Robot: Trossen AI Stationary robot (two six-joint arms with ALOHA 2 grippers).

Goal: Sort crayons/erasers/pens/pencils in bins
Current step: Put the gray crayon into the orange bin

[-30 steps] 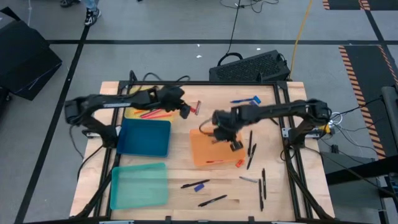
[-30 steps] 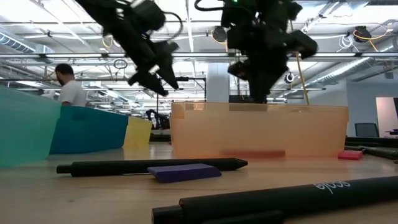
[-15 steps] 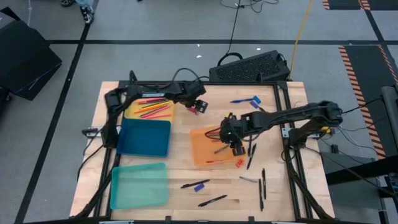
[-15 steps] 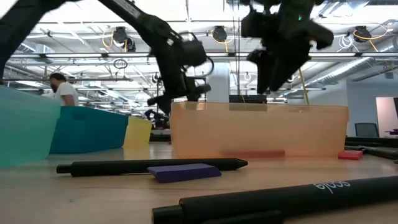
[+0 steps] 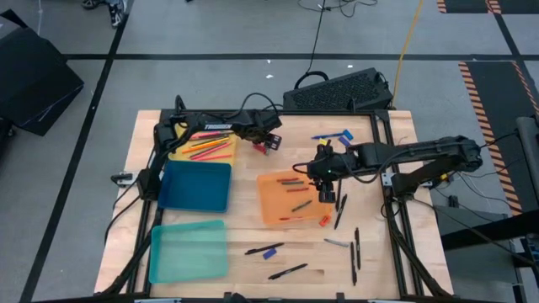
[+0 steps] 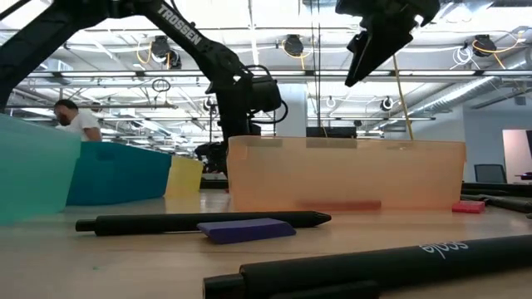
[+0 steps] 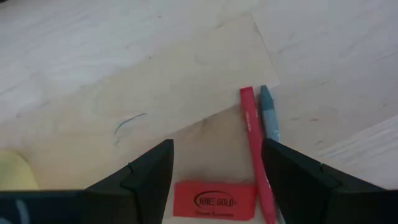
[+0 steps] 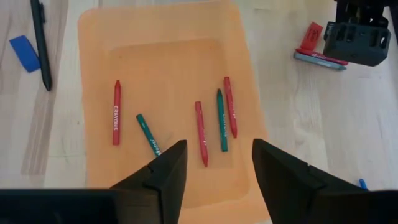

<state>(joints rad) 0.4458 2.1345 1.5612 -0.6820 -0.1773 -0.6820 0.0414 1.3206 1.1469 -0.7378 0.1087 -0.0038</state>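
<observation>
My left gripper [image 7: 214, 152] hangs open, low over the far middle of the table [image 5: 269, 141]. A red eraser [image 7: 214, 200] lies on the wood between its fingers, with a red crayon [image 7: 252, 149] and a light blue crayon [image 7: 268, 115] beside it. My right gripper [image 8: 217, 149] is open, raised over the right edge of the orange bin [image 5: 268, 210], which holds several red and green crayons [image 8: 202, 130]. The yellow bin [image 5: 181, 154] holds pencils [image 5: 210, 147]. The blue bin [image 5: 196, 185] and the teal bin [image 5: 187, 250] stand on the left.
Black pens lie to the right of the orange bin [image 5: 339, 210] and near the front edge [image 5: 288, 271]. A blue eraser [image 5: 269, 252] lies beside a pen there, and a red eraser [image 5: 324, 220] by the orange bin's corner. A blue pen and blue erasers lie at the far right.
My left gripper has gone a little toward the table's right edge and come down over the red eraser, while its arm has swung toward the far edge. My right gripper has risen and moved from over the orange bin's middle toward the bin's right edge.
</observation>
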